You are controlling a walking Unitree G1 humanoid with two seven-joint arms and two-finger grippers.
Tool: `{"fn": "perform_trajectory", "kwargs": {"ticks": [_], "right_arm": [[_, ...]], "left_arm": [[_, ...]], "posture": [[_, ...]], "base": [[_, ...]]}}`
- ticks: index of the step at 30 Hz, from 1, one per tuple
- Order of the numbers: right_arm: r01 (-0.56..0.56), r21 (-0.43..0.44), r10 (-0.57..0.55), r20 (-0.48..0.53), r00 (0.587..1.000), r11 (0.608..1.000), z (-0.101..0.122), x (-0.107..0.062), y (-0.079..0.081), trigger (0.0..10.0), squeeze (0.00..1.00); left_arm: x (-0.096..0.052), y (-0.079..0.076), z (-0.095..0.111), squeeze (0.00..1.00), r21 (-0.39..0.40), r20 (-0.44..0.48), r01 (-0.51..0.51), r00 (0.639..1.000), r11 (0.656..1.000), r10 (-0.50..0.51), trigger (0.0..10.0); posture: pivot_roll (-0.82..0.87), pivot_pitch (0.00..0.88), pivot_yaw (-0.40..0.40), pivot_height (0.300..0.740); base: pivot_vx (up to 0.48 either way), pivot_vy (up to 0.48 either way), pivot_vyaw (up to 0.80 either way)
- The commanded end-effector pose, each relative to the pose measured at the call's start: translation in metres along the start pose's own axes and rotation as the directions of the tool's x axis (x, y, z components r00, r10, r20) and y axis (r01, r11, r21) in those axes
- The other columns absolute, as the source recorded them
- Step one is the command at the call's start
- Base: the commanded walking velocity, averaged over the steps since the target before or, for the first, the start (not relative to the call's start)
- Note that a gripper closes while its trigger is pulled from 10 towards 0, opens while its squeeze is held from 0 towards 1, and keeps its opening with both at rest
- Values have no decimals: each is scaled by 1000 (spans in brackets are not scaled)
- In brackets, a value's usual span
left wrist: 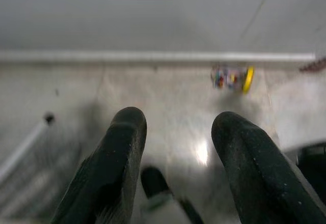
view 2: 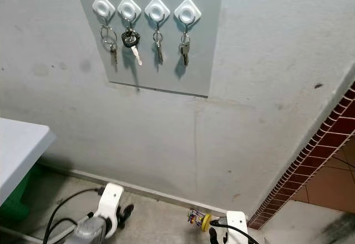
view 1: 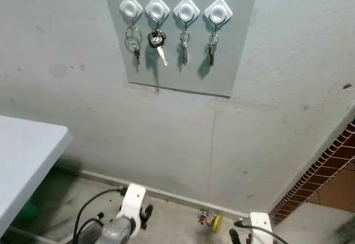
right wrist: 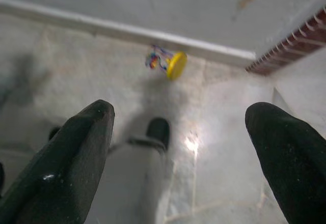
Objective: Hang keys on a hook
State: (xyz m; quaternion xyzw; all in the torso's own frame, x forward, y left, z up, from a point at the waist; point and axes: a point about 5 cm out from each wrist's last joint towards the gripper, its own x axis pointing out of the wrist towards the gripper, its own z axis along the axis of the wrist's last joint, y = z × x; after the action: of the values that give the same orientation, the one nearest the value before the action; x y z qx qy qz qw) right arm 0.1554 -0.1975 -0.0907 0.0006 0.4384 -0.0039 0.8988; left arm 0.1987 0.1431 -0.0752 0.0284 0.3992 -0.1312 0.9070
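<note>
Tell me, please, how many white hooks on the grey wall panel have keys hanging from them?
4. All four hooks in the row carry keys: the leftmost hook, the second hook with a black-headed key, the third hook, and the rightmost hook. None looks hidden.

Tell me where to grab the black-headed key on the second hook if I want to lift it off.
Pinch the black-headed key by its black head, just under the second hook. It is the broadest part and hangs out from the grey panel. Come straight at the wall, fingers at either side; neighbouring keys hang apart.
</note>
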Motion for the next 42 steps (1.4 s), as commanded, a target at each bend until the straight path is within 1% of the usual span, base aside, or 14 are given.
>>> {"fn": "perform_trajectory", "kwargs": {"ticks": [1,4,6,7,9,12,16,22,28,36,39,42], "right_arm": [[-10,9,11,-30,1000,1000,-6,-1,4,10000,0],[-19,-41,17,-59,998,999,-11,-2,4,10000,0],[-29,-57,25,-69,997,998,-12,-2,5,10000,0],[-40,-60,36,-74,997,997,-13,-2,7,10000,0],[-43,-60,39,-75,996,997,-13,-2,8,10000,0],[-64,-63,59,-68,996,996,-9,0,12,10000,0],[-73,-80,67,-66,996,994,-5,1,14,10000,0],[-66,-74,61,-67,996,995,-4,2,14,10000,0],[-45,-93,36,-100,994,995,-11,0,11,10000,0],[-53,-83,44,-113,993,995,-15,-1,13,10000,0],[-52,-85,42,-114,993,995,-16,-1,13,10000,0],[-54,-85,44,-114,993,995,-16,-1,13,10000,0]], "left_arm": [[-2,6,-5,0,-38,-10,-34,999,999,33,10000],[-3,6,-8,0,-63,-8,-53,999,997,53,10000],[-4,7,-10,0,-76,-11,-67,998,995,66,10000],[-6,9,-13,0,-86,-14,-86,996,993,85,10000],[-6,9,-14,0,-88,-15,-91,996,992,90,10000],[-7,12,-15,0,-111,-5,-110,994,988,110,10000],[-8,13,-16,0,-124,-8,-124,992,984,124,10000],[-8,14,-18,0,-110,-18,-122,993,986,120,10000],[-9,14,-19,0,-105,-19,-121,993,987,119,10000],[-10,14,-22,0,-94,-30,-114,993,989,111,10000],[-9,13,-22,0,-107,-32,-113,993,988,110,10000],[-9,13,-22,0,-109,-37,-111,994,988,107,10000]], "posture": [[-133,4,47,740],[-116,0,32,740],[-108,0,21,740],[-99,0,11,740],[-95,0,8,740],[-75,0,-8,740],[-69,0,-6,740],[-67,1,3,740],[-51,0,-2,740],[-53,0,0,740],[-54,0,1,740],[-56,0,-1,740]], "base": [[0,0,0],[0,0,0],[0,0,0],[0,0,0],[0,0,0],[0,0,0],[0,0,0],[0,0,0],[0,0,0],[0,0,-626],[0,0,-663],[0,419,-669]]}}
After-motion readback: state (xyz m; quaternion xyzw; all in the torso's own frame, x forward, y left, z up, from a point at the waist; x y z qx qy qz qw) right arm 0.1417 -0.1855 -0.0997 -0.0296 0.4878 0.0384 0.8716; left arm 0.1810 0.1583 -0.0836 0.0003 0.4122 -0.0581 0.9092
